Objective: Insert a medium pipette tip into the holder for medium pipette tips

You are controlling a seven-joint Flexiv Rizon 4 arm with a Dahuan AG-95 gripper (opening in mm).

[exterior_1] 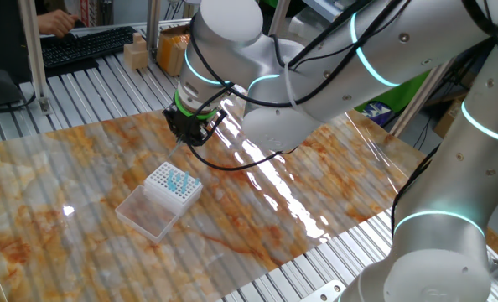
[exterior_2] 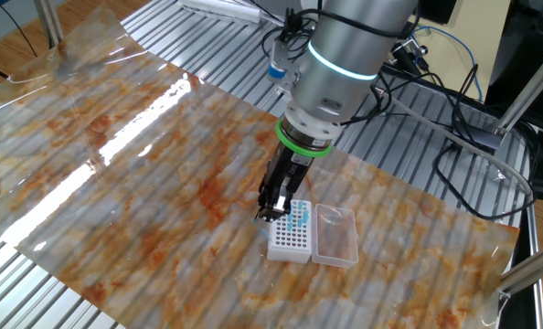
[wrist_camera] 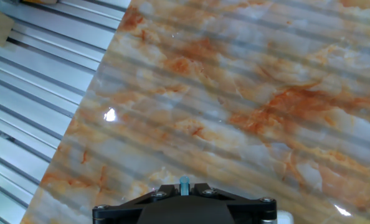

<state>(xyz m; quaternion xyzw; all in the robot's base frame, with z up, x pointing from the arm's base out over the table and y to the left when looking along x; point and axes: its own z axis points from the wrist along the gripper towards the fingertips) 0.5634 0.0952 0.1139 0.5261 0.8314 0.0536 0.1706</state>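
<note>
Marbled table (exterior_1: 316, 193): holder (exterior_1: 172, 188) holds teal tips (exterior_1: 180, 179); gripper (exterior_1: 188, 134) clamps pipette tip (wrist_camera: 184, 185).

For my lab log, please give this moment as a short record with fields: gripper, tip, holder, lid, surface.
gripper: gripper above the holder, jaws shut on the medium pipette tip
tip: medium pipette tip pale blue, between the jaws
holder: white tip holder, some teal tips standing in it
lid: clear lid open beside the holder
surface: marble-patterned sheet

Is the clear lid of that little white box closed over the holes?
No, the clear lid lies open beside the white holder, leaving its grid of holes uncovered.
</note>
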